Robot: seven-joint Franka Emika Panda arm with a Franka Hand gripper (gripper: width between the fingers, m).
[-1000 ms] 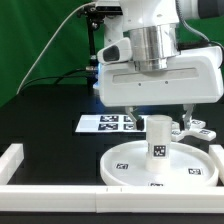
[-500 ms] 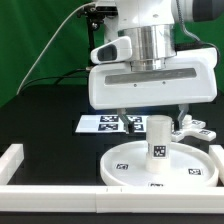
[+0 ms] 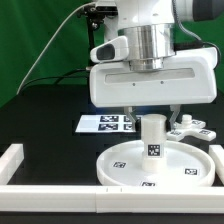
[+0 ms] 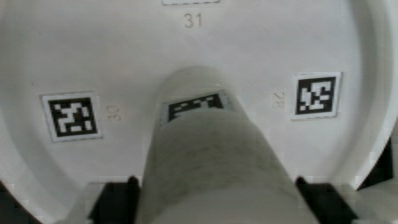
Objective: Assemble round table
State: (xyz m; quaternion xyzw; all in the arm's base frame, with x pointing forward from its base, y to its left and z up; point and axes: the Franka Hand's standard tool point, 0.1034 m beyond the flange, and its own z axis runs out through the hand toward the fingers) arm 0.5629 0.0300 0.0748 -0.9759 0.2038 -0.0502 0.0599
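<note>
Leg stands upright on disc, lower centre of the exterior view; gripper straddles its upper part; clamped or just beside, I cannot tell; probably light, rigid, smooth plastic; best pinched across its round sides.

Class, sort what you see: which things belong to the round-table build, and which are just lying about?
Belong to the job:
round disc
leg
cross-shaped foot

Lying about:
marker board
white border rail

The round disc and thick leg look like smooth white plastic. The tabletop is dull black.
</note>
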